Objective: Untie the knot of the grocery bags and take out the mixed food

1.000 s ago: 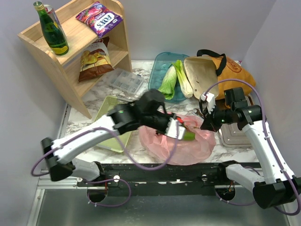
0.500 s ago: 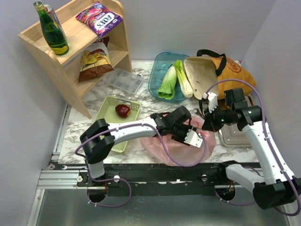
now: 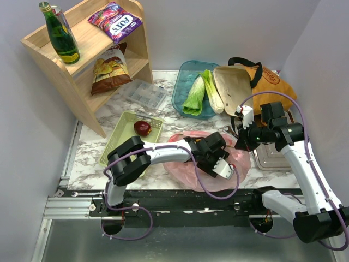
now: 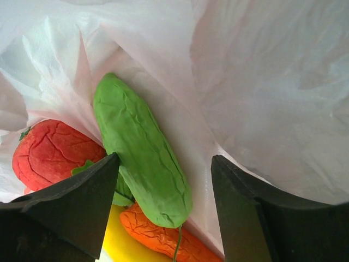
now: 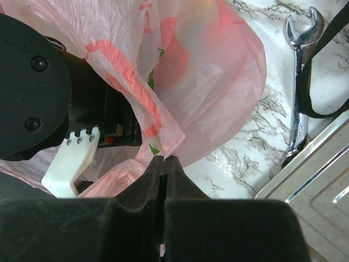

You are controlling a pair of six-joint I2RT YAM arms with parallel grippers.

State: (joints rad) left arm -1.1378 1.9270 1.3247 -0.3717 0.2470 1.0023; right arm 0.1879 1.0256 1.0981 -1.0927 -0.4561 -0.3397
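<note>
The thin pink plastic bag [image 3: 237, 164] lies open at the table's front, and no knot shows on it. My left gripper [image 3: 219, 162] reaches inside it. In the left wrist view the left gripper [image 4: 164, 161] is open, its black fingers [image 4: 82, 202] standing on either side of a green cucumber-like vegetable [image 4: 142, 158] without squeezing it. A bright red fruit [image 4: 52, 150], an orange carrot-like piece [image 4: 158, 240] and a yellow banana [image 4: 122, 245] lie around it. My right gripper [image 5: 164, 159] is shut on the pink bag's edge [image 5: 169, 131], holding it up. The orange tote [image 3: 270, 82] lies at the back right.
A teal tray [image 3: 182, 73] holds leafy vegetables [image 3: 195, 93]. A green basket [image 3: 122, 139] holds a dark red fruit [image 3: 142, 128]. A wooden shelf [image 3: 82, 65] stands at the back left. A wrench [image 5: 299, 82], a black strap [image 5: 322, 65] and a metal tray [image 5: 322, 180] lie right of the bag.
My left arm has dropped lower and pushed further right, deeper into the pink bag, and its jaws have opened wider. The right gripper has kept its hold on the bag's edge.
</note>
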